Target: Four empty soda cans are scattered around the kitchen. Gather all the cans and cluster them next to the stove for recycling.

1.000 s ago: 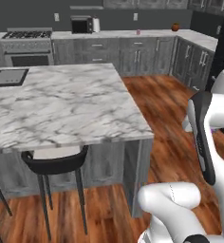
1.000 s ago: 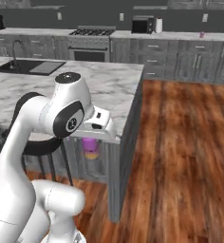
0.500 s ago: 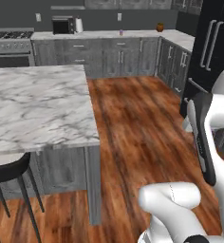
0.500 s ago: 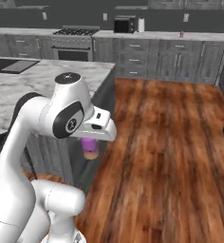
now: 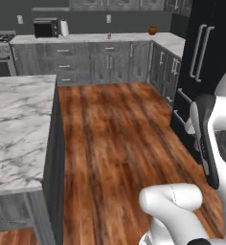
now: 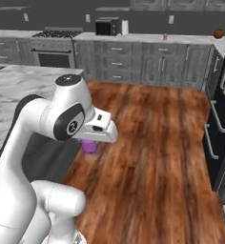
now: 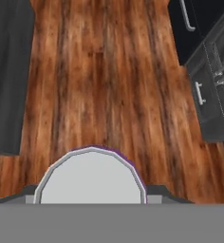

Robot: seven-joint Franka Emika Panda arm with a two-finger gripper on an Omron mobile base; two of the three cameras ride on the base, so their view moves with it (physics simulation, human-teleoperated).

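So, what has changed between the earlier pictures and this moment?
The base has turned to the right: the marble island slid toward the left edge of both base views, and the black refrigerator came into sight. The things themselves did not move. The gripper stays closed on the purple can, carried over the wooden floor.

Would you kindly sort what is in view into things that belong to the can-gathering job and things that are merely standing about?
Job:
- purple can, held in the gripper
- pink can on the far counter

Standing about:
- stove
- microwave
- paper-towel roll
- marble island
- black fridge
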